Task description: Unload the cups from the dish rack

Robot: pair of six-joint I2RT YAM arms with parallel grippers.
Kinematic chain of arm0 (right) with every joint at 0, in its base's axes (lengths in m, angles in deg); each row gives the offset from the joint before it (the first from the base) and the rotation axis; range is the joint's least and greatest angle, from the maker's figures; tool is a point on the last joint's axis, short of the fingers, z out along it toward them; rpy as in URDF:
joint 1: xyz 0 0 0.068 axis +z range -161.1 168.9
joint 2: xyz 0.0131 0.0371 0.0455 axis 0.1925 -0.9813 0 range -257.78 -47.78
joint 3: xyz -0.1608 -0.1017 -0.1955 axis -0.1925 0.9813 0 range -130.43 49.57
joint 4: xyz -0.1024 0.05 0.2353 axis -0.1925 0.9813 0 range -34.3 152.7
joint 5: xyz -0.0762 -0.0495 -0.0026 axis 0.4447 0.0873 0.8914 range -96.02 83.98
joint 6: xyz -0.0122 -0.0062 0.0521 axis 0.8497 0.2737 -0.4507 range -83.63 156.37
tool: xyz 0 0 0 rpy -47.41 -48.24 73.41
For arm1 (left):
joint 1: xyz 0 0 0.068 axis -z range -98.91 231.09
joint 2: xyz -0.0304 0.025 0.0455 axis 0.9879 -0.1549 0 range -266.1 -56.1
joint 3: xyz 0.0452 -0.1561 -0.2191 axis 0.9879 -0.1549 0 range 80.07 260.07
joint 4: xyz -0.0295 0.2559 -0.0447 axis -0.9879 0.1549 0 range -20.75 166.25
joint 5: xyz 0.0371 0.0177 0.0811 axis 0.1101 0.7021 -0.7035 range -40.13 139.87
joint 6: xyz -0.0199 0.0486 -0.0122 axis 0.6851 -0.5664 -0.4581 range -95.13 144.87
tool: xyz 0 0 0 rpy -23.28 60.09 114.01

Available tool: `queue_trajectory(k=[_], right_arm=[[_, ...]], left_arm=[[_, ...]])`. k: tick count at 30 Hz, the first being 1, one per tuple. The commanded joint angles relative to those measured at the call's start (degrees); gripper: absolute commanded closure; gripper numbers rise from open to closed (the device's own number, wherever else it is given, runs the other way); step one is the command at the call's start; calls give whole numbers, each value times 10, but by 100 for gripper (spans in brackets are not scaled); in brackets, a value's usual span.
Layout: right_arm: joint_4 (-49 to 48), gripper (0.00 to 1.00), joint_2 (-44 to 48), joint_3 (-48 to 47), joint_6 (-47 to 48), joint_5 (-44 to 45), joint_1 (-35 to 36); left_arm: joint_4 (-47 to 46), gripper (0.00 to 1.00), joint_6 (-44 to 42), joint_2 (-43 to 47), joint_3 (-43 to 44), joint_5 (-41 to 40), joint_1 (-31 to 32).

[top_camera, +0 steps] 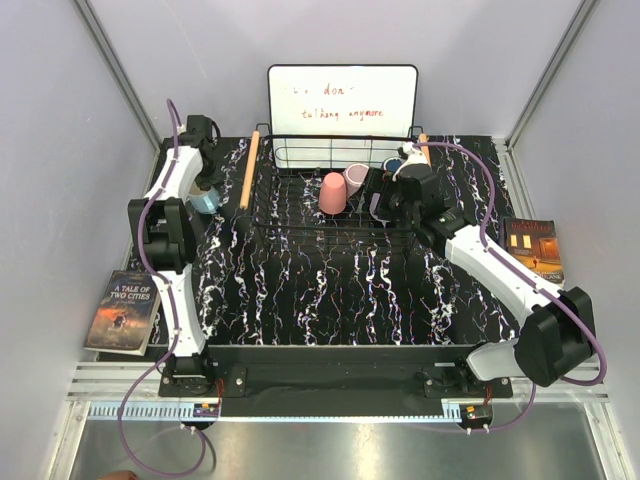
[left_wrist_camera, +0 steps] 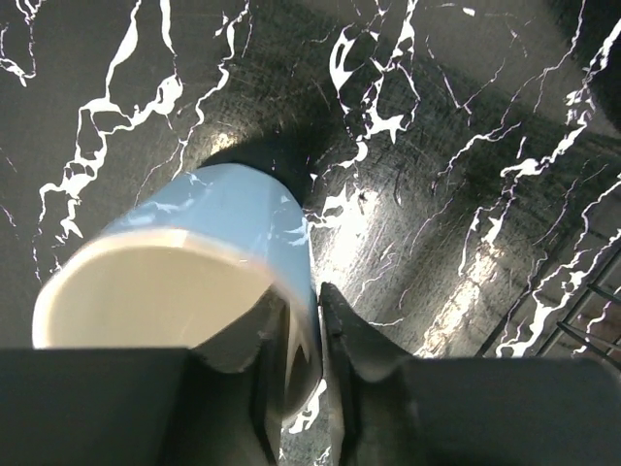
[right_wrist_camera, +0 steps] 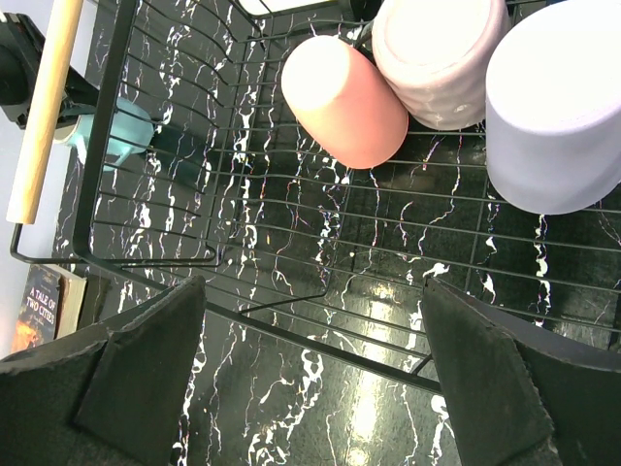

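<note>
The black wire dish rack [top_camera: 300, 215] stands at the back middle of the table. In it are a salmon pink cup [top_camera: 332, 193], a mauve cup [top_camera: 356, 178] and a dark navy cup [top_camera: 393, 165]. The right wrist view shows the pink cup [right_wrist_camera: 344, 102], the mauve cup [right_wrist_camera: 437, 58] and a lavender cup [right_wrist_camera: 553, 107], upside down on the rack wires [right_wrist_camera: 291, 335]. My right gripper [right_wrist_camera: 310, 359] is open and empty above the rack [top_camera: 385, 200]. My left gripper [left_wrist_camera: 306, 311] is slightly open and opening around the wall of the light blue cup [left_wrist_camera: 213, 233], left of the rack [top_camera: 205, 198]. I cannot tell whether the cup touches the table.
A white board with writing [top_camera: 342, 105] stands behind the rack. The rack's wooden handles lie along its left [top_camera: 247, 170] and right [top_camera: 424, 148] sides. One book [top_camera: 123, 312] lies at the table's left edge, another [top_camera: 535, 250] at the right.
</note>
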Motion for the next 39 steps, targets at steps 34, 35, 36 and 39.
queue_trajectory(k=[34,35,36,39], right_arm=[[65,0,-25,-132,75,239,17],[127,0,-44,-159,84,245,18],[153,0,-81,-184,101,273,21],[186,0,-125,-239,128,286,24]], left_arm=[[-166,1,145,464,-267,-154,218],[-178,1,135,477,-311,-161,228],[-176,1,128,489,-324,-165,249],[-143,1,117,507,-356,-207,293]])
